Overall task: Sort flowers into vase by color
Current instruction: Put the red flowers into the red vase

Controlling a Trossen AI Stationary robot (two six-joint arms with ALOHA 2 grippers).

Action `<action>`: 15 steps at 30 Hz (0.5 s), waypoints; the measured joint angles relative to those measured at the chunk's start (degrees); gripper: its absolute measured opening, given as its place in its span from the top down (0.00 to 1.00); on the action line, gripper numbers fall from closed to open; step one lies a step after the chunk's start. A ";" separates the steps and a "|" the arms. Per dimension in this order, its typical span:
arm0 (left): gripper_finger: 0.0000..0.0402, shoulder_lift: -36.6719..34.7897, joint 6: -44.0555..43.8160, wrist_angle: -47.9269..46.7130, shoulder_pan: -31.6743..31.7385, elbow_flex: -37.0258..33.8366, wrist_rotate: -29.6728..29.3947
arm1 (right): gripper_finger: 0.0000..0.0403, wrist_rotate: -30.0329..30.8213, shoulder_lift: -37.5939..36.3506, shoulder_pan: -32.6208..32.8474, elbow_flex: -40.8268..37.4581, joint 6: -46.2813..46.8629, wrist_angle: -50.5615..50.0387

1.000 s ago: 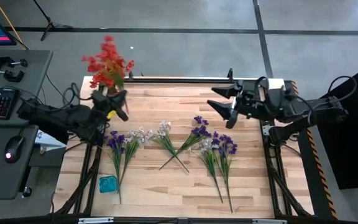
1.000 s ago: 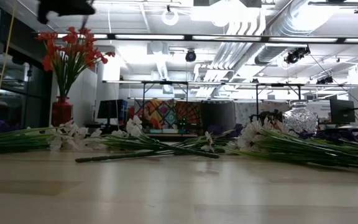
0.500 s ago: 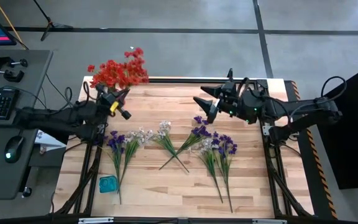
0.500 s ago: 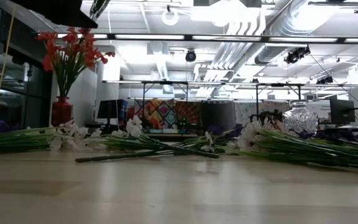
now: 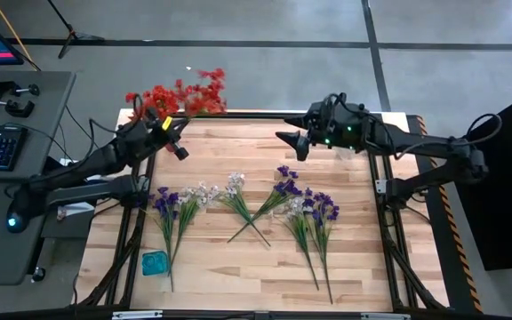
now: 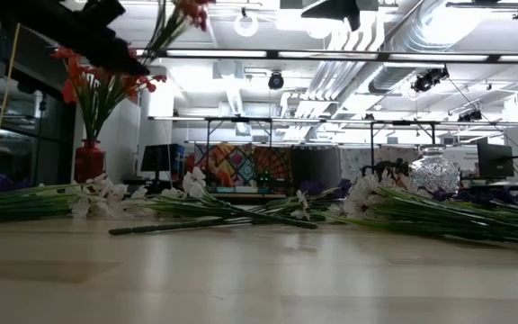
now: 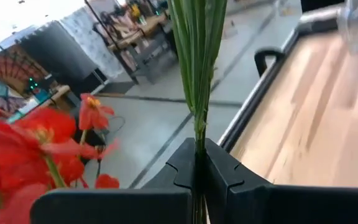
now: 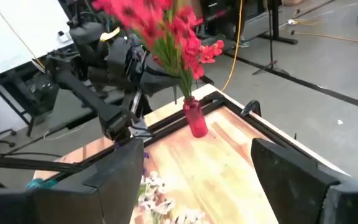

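Left gripper (image 5: 169, 135) clenches one red sprig (image 5: 189, 96), stems running toward the table's far edge. Right gripper (image 5: 292, 140) hovers released. Six purple-and-white bunches (image 5: 312, 218) lie flat.

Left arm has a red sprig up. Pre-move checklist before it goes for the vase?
1. Left tool shut on the red sprig stems: ok, the wrist view shows the stems pinched between the fingers.
2. Sprig lifted clear of the table: ok, it is high in the low view.
3. Red vase upright at the far left corner, red flowers already in it: ok.
4. Stem ends lined up over the vase mouth: cannot tell, blossoms hide it from above.
5. Right tool open, empty, raised over the far edge, apart from the left arm: ok.
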 joint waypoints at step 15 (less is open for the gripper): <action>1.00 6.59 7.54 3.78 14.74 0.00 14.86 | 0.29 -2.89 6.47 -2.26 0.00 5.09 6.43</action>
